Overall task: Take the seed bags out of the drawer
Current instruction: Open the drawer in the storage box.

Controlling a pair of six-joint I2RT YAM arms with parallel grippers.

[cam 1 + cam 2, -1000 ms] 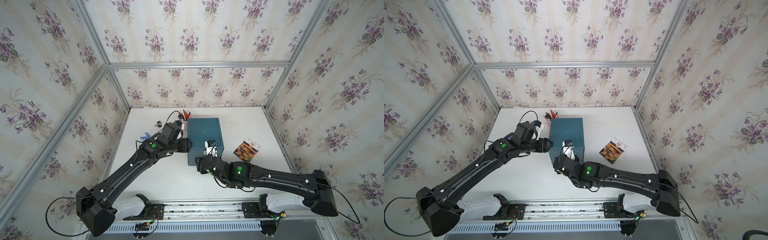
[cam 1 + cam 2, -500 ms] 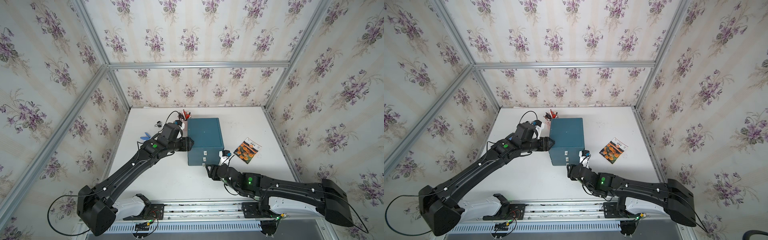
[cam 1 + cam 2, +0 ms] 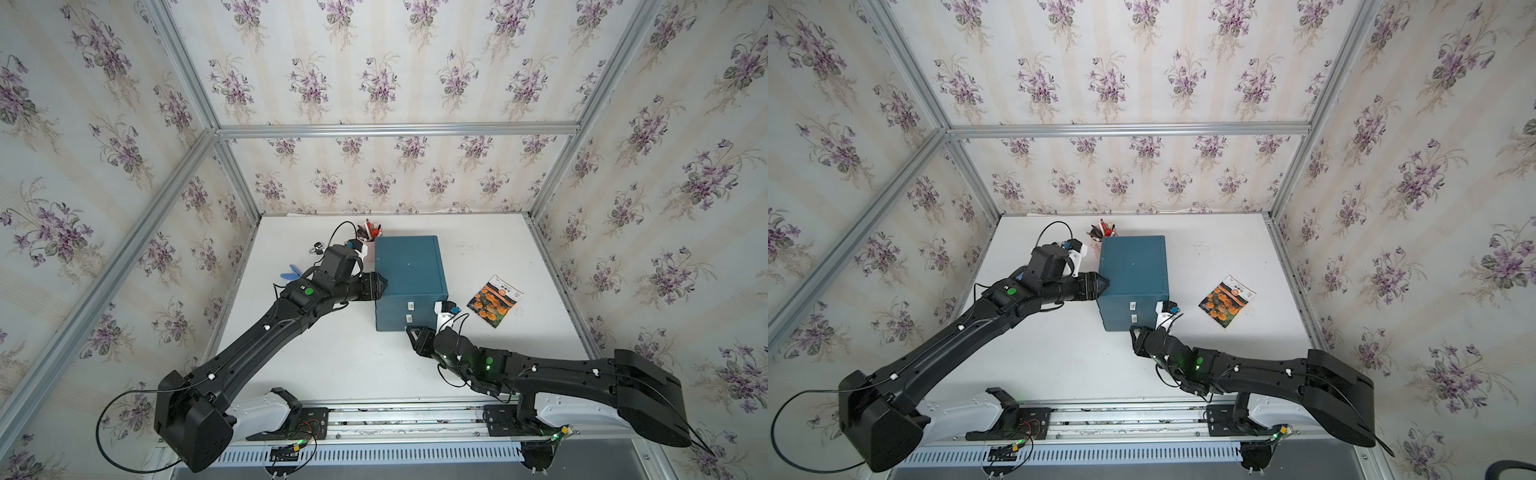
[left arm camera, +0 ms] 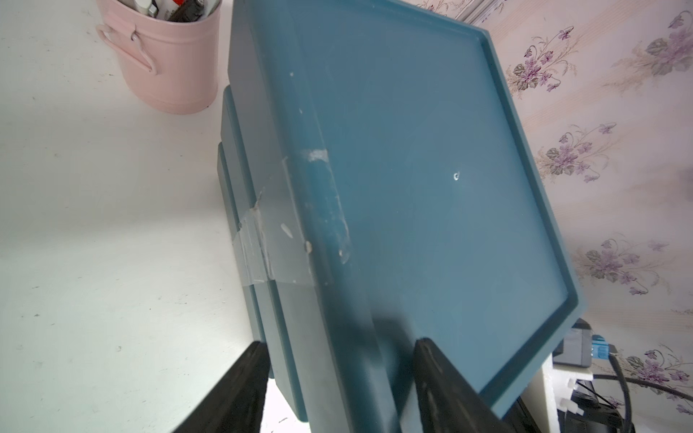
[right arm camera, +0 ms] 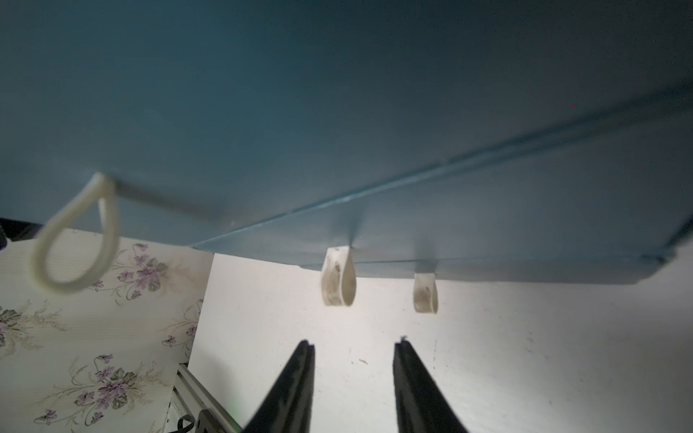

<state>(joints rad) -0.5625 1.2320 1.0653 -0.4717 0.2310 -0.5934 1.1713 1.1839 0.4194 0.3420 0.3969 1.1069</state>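
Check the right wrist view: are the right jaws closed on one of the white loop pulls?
No, the right gripper stands open short of the white loop pulls, empty.

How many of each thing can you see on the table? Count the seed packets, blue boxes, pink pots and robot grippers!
seed packet: 1
blue drawer box: 1
pink pot: 1
Grippers, left gripper and right gripper: 2
Total: 5
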